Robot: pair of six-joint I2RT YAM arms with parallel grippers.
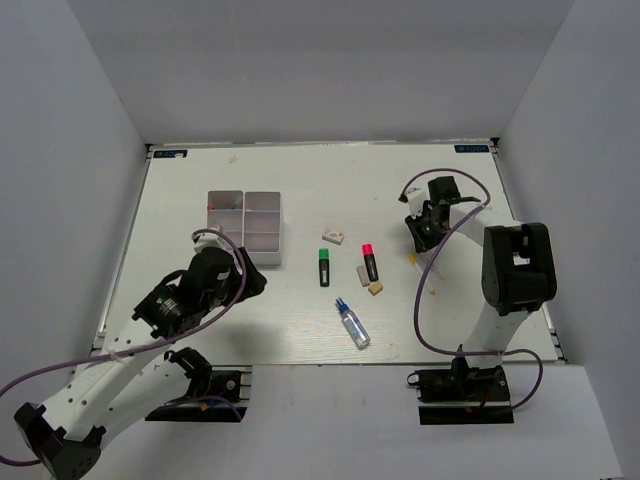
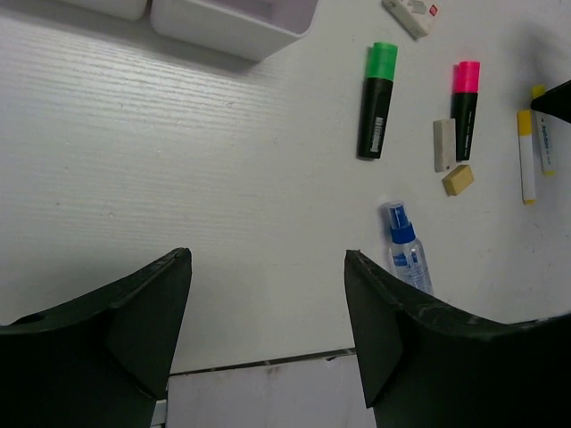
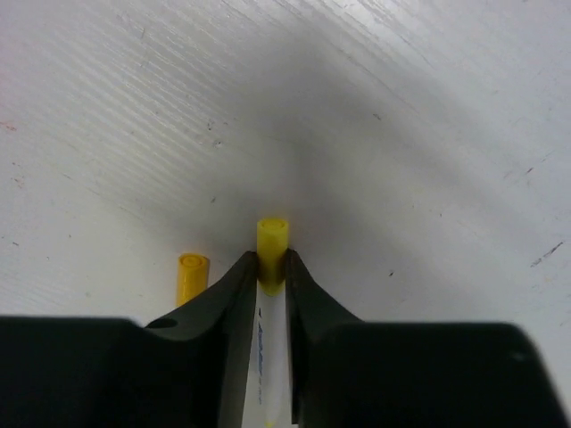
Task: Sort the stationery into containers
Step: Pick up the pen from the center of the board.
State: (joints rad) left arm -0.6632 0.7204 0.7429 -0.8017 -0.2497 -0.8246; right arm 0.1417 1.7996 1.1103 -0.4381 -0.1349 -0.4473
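And there's the white pen with a yellow tip [image 3: 272, 236], a slim barrel with faint blue print along its side, pinched between the black fingers of the right gripper [image 3: 270, 267], which sit tight on both sides just behind the round yellow end. Whether it's clear of the surface, I can't tell. Just to its left in the wrist view lies a second yellow-tipped pen [image 3: 191, 276], apart from the fingers.

That all sits at the right side of the white table [image 1: 300, 180]. Moving toward the middle: a pink-capped black highlighter [image 2: 463, 109], with a white eraser [image 2: 443, 144] just beside it and a tan eraser [image 2: 458, 179] near its base. A green-capped black highlighter [image 2: 376, 100] lies roughly parallel, further left. Nearer the arms is a clear glue bottle with a blue cap [image 2: 406, 254], lying on its side. Left of centre, the white translucent organizer box [image 1: 245, 225]. The left gripper [image 2: 268, 330] hangs near the box's near corner, jaws spread wide, nothing between them.
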